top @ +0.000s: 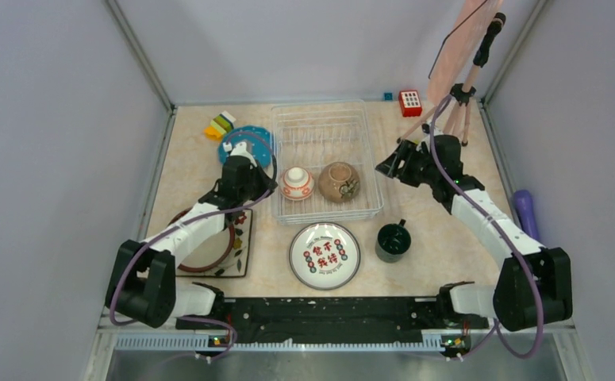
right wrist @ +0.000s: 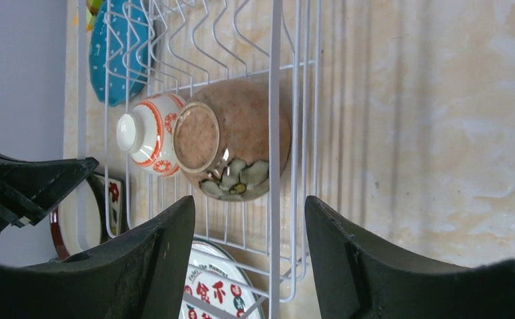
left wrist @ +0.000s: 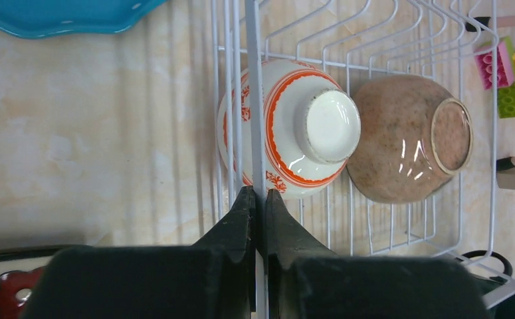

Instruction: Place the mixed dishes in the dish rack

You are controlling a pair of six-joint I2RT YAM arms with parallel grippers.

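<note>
The left fingers (left wrist: 244, 216) are pinched shut on a wire of the left rim of the dish rack (top: 318, 104), a white wire basket with low open-grid sides. The right fingers (right wrist: 175, 226) stand wide apart, with the rack's right rim wire between them. Inside the rack, at its near end, two bowls sit upside down, side by side. An orange-white bowl (top: 297, 183) is on the left and a brown bowl (top: 339, 181) with a flower motif is on the right. Just in front of the rack on the tabletop (top: 447, 254) lie a grey-rimmed round plate (top: 324, 255) with red characters and a dark green mug (top: 393, 241). A blue white-dotted plate (top: 258, 136) lies left of the rack. A square leaf-patterned plate (top: 243, 254) lies partly under the left arm. The tabletop is beige and marbled, and plain grey walls enclose it.
</note>
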